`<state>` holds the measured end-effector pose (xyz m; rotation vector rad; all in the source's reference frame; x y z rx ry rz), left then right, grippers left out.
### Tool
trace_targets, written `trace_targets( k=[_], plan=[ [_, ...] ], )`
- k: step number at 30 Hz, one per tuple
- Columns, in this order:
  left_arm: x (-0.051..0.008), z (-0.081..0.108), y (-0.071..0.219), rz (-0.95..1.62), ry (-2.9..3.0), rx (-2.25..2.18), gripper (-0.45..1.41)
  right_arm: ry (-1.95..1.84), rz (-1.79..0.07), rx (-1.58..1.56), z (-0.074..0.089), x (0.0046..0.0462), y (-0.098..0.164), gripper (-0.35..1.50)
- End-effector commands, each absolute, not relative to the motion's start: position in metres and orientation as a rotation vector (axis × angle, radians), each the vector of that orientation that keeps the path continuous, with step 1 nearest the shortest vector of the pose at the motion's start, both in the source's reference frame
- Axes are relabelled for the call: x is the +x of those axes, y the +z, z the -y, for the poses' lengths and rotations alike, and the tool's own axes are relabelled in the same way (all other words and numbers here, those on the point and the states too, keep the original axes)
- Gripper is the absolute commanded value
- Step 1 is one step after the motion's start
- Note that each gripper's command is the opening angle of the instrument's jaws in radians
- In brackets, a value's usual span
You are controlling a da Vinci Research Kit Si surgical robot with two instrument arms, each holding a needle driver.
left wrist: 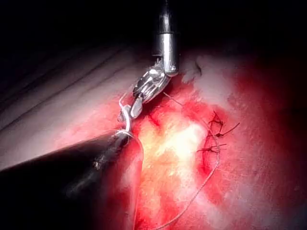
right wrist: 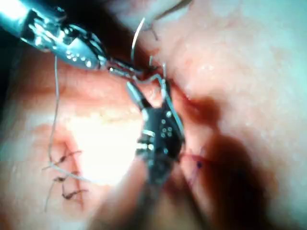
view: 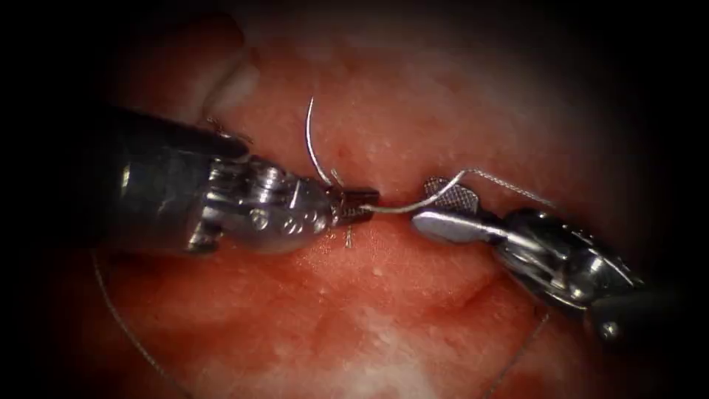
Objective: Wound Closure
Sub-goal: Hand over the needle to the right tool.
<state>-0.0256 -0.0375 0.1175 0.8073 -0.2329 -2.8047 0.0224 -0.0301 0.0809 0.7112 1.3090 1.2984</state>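
My left tool (view: 360,202) comes in from the left, its jaws shut on the middle of the curved needle (view: 413,206). The needle arcs to the right above the cut and is free of the tissue (view: 384,310). Its thread end lies across the upper jaw of my right tool (view: 425,203), whose jaws stand open and grip nothing. From that end the thread (view: 517,192) runs off to the right. The needle's pointed end rises from the left jaws. The right wrist view shows the open right tool (right wrist: 148,88) just short of the left tool (right wrist: 125,72).
Finished stitches (left wrist: 213,139) with dark cut ends sit along the wound, also seen as stitches (right wrist: 64,177). Slack thread (view: 118,318) loops over the near tissue on both sides. Red fluid wets the tissue around the cut.
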Motion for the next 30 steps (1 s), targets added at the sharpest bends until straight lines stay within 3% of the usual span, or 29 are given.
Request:
trace_targets(
  k=[1, 4, 5, 6, 7, 8, 18, 20, 23, 30],
  plan=[
    [-0.0262, 0.0377, 0.1181, 0.234, -2.807, 0.803, -0.45, 1.299, -1.313, 0.716, 0.0305, 0.0231, 0.081, 0.99],
    [-0.0263, 0.038, 0.1183, 0.235, -2.797, 0.799, -0.45, 1.302, -1.318, 0.717, 0.0303, 0.0231, 0.0807, 0.94],
    [-0.0263, 0.0381, 0.1184, 0.231, -2.793, 0.802, -0.45, 1.302, -1.318, 0.717, 0.0303, 0.0231, 0.0807, 0.77],
    [-0.0264, 0.0383, 0.1184, 0.229, -2.796, 0.804, -0.45, 1.304, -1.318, 0.714, 0.0303, 0.0231, 0.0808, 0.54],
    [-0.0264, 0.0384, 0.1184, 0.23, -2.789, 0.8, -0.45, 1.302, -1.318, 0.717, 0.0303, 0.0231, 0.0808, 0.19],
    [-0.0265, 0.0385, 0.1184, 0.229, -2.793, 0.799, -0.45, 1.295, -1.319, 0.724, 0.0302, 0.0231, 0.0809, -0.35],
    [-0.0269, 0.0392, 0.1174, 0.215, -2.774, 0.835, -0.42, 1.247, -1.32, 0.581, 0.0295, 0.0226, 0.0813, -0.35],
    [-0.0269, 0.0389, 0.117, 0.199, -2.769, 0.867, 0.15, 1.206, -1.306, 0.539, 0.0294, 0.0224, 0.0812, -0.35],
    [-0.0266, 0.0384, 0.1158, 0.126, -2.805, 0.957, 0.71, 1.12, -1.304, 0.475, 0.0291, 0.0219, 0.0809, -0.35],
    [-0.0247, 0.0382, 0.1119, -0.357, -2.962, 1.226, 0.99, 0.756, -1.245, 0.29, 0.0277, 0.0217, 0.0799, -0.35]
  ],
)
